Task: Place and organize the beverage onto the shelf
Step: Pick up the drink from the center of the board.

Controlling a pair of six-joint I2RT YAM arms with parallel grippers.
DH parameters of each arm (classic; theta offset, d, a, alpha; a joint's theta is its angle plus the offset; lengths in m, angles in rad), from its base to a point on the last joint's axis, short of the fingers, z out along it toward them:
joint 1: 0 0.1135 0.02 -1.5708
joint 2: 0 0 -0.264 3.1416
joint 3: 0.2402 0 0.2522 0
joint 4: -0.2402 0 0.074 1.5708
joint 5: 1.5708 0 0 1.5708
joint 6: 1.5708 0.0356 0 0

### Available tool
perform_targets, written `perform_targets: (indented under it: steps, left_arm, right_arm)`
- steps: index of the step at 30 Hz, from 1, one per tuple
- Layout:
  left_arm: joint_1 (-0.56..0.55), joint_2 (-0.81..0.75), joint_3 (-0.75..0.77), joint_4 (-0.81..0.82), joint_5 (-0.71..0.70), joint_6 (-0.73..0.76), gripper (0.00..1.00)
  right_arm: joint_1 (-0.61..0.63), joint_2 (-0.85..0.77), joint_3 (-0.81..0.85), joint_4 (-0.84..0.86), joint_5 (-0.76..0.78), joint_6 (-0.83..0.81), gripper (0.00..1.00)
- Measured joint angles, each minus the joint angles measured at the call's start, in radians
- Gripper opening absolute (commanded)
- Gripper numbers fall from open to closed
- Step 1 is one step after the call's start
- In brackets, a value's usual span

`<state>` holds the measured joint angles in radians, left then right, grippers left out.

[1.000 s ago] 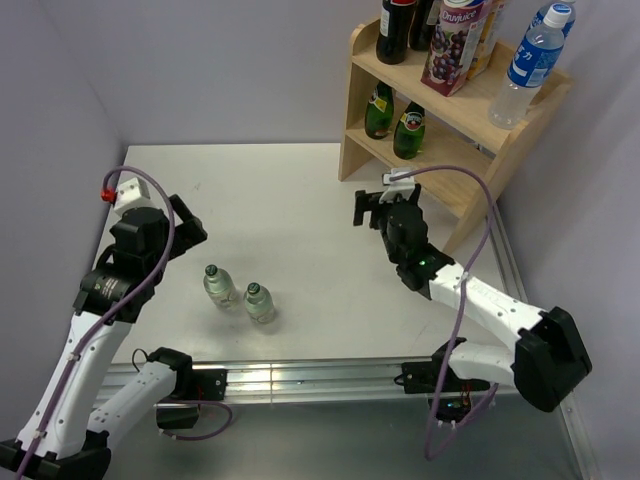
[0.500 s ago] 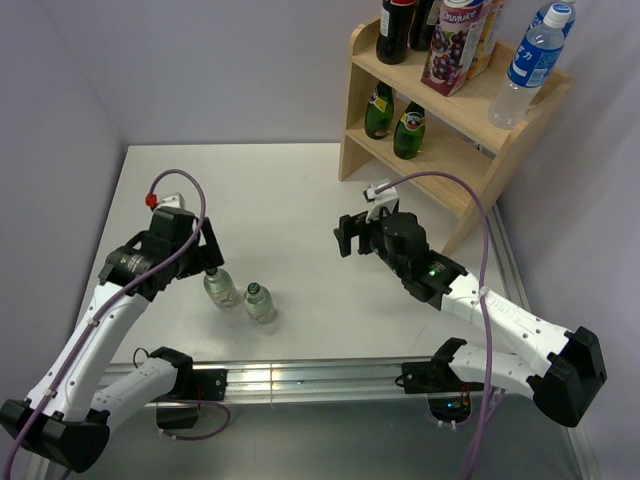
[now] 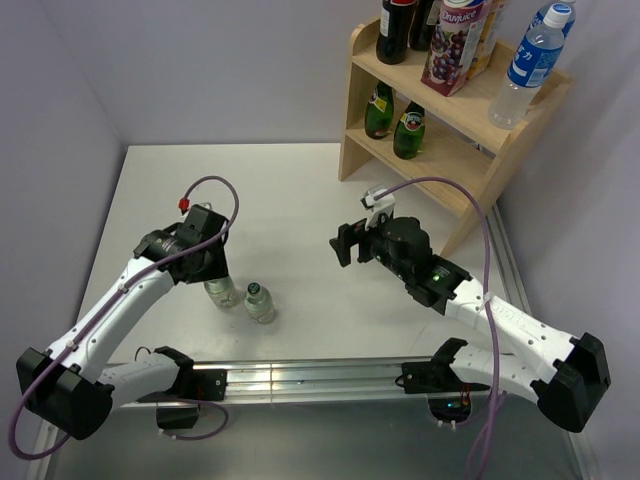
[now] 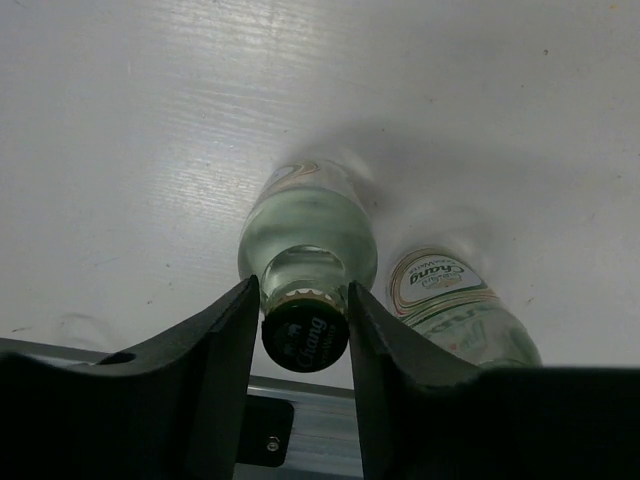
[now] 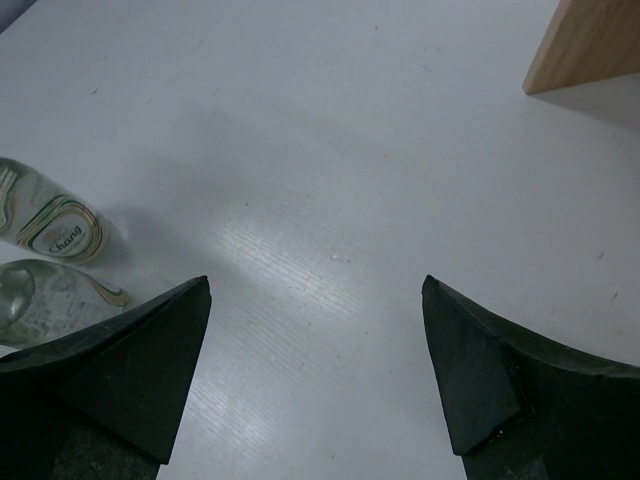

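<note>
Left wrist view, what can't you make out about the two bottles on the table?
Whether the left gripper clamps the centre bottle: gap at its cap too small to tell.
Second bottle: cap hidden behind a finger.
Top external: the left arm covers the centre bottle's neck.

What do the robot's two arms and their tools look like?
The left arm and right arm have white links and black joints; a purple cable loops over each. The left tool and right tool have black, wedge-shaped fingers.
</note>
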<state>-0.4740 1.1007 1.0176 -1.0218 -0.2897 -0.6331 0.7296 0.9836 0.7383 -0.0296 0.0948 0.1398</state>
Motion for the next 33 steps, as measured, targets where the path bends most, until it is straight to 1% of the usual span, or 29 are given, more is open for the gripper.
perform_targets:
  steps: [3, 4, 5, 6, 8, 14, 20, 23, 28, 30, 33]
  left_arm:
    - [-0.006, 0.009, 0.002, 0.004, -0.008, -0.005, 0.26]
    - [-0.009, 0.008, 0.003, 0.003, -0.015, -0.003, 0.25]
    - [-0.012, 0.008, 0.003, 0.005, -0.018, -0.003, 0.22]
    - [-0.014, 0.009, 0.003, 0.006, -0.023, -0.003, 0.11]
    - [-0.016, 0.009, 0.003, 0.005, -0.027, -0.004, 0.0]
    - [-0.019, 0.009, 0.016, -0.021, -0.046, -0.007, 0.0]
    - [-0.019, -0.033, 0.093, -0.066, -0.078, 0.029, 0.0]
    - [-0.02, -0.078, 0.146, -0.059, -0.081, 0.06, 0.0]
    - [-0.02, -0.156, 0.231, -0.058, -0.104, 0.12, 0.0]
    - [-0.02, -0.187, 0.259, -0.055, -0.109, 0.145, 0.0]
    - [-0.021, -0.232, 0.304, -0.047, -0.104, 0.187, 0.0]
  right_arm:
    - [0.001, -0.012, -0.012, -0.001, -0.011, 0.0, 0.93]
    - [0.001, -0.012, -0.013, -0.002, -0.012, -0.001, 0.93]
    - [0.001, -0.013, -0.013, -0.002, -0.014, -0.001, 0.93]
    - [0.001, -0.012, -0.013, -0.001, -0.016, -0.001, 0.92]
    - [0.001, -0.012, -0.013, -0.001, -0.026, 0.0, 0.92]
    - [0.001, -0.012, -0.013, 0.011, -0.066, 0.003, 0.92]
    - [0.001, -0.012, -0.013, 0.038, -0.138, 0.024, 0.92]
    - [0.001, -0.012, -0.013, 0.062, -0.219, 0.032, 0.92]
    - [0.003, -0.006, -0.012, 0.14, -0.423, 0.046, 0.92]
    - [0.014, 0.016, 0.005, 0.161, -0.494, 0.046, 0.92]
    - [0.06, 0.087, 0.076, 0.174, -0.57, 0.037, 0.91]
